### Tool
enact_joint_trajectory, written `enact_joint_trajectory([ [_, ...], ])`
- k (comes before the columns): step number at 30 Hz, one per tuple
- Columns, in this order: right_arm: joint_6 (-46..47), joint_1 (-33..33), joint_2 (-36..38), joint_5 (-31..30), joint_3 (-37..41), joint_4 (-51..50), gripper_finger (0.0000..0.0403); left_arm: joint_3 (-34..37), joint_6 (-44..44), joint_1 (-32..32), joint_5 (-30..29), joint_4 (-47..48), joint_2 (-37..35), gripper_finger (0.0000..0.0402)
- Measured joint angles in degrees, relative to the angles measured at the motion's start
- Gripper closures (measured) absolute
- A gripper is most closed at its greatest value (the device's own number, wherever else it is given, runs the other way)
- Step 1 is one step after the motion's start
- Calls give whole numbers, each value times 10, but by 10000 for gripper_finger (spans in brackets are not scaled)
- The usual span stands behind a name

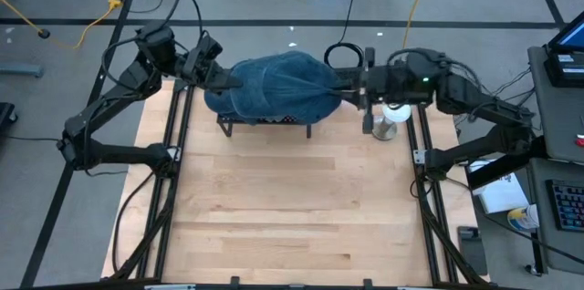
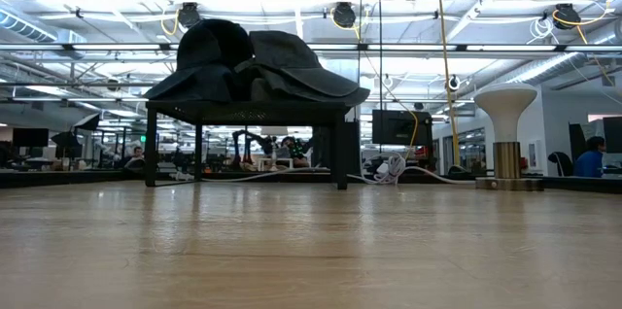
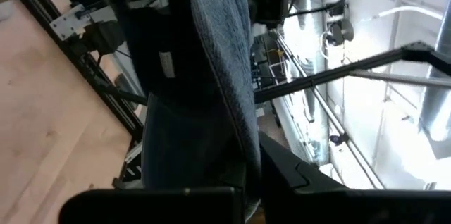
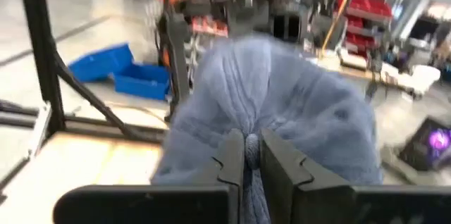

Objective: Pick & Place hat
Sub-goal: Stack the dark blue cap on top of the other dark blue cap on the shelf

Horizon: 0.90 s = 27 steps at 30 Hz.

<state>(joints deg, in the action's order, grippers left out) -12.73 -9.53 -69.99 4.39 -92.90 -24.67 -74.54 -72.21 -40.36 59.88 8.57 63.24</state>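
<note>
A blue denim hat (image 1: 274, 88) is held above a low dark rack (image 1: 265, 123) at the table's far middle. In the low view other hats show as a dark heap (image 2: 248, 66) resting on the rack's top (image 2: 248, 107). My left gripper (image 1: 219, 78) is at the hat's left side and is shut on it. At the hat's right side, my right gripper (image 1: 343, 84) is also shut on it. Neither gripper shows in the low view. My left gripper holds the hat's left edge (image 3: 236, 132), which runs down between the two fingers (image 3: 282, 175). It comes about level from the table's left. The hat hangs above the rack. My right gripper pinches a gathered fold (image 4: 251, 145) of the hat's right side between its two fingers (image 4: 231, 160). It comes level from the table's right, and the cloth bunches into creases at the pinch.
A white mushroom-shaped stand (image 1: 388, 122) on a round base is on the table just right of the rack, below my right arm; it also appears as the white stand (image 2: 505, 115) in the low view. The near part of the wooden table (image 1: 292, 208) is bare.
</note>
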Motion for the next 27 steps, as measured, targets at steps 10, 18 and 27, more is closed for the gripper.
enact_joint_trajectory([
  [10, -31, 25, -11, 2, -91, -56, 387, 0, 28, 25, -11, -57, -2, 376],
  [18, -30, 25, -11, 1, -92, -43, 387, 0, 29, 31, 0, -57, -1, 262],
  [27, -2, 37, -8, -1, -92, -19, 387, 0, 34, -38, 20, -17, 4, 148],
])
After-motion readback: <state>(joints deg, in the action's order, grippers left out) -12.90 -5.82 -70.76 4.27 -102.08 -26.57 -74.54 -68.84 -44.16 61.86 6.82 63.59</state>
